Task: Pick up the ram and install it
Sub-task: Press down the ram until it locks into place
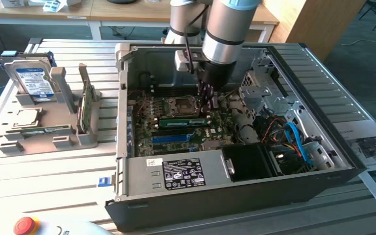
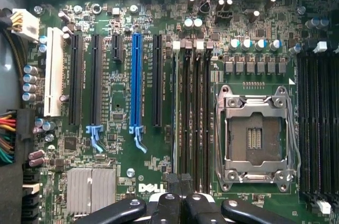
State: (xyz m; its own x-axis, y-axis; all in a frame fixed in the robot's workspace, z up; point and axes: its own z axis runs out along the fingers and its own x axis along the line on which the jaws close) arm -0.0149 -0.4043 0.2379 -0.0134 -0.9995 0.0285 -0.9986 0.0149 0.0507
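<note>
The ram (image 1: 181, 121), a narrow green stick, stands on edge in a memory slot on the motherboard inside the open computer case (image 1: 175, 200). My gripper (image 1: 207, 107) reaches down into the case, its tips at the ram's end toward the exterior view's right. In the wrist view the black fingers (image 2: 170, 200) are shut together over the row of black memory slots (image 2: 192, 113). The tips do not pinch the ram; whether they press on its top edge I cannot tell.
The CPU socket (image 2: 257, 136) lies beside the slots, and a blue slot strip (image 2: 136, 81) on their other side. Cables (image 1: 293, 137) and metal bays crowd the case's right. A grey fixture (image 1: 44, 142) at the left holds a hard drive (image 1: 35, 78) and a green card (image 1: 84, 105).
</note>
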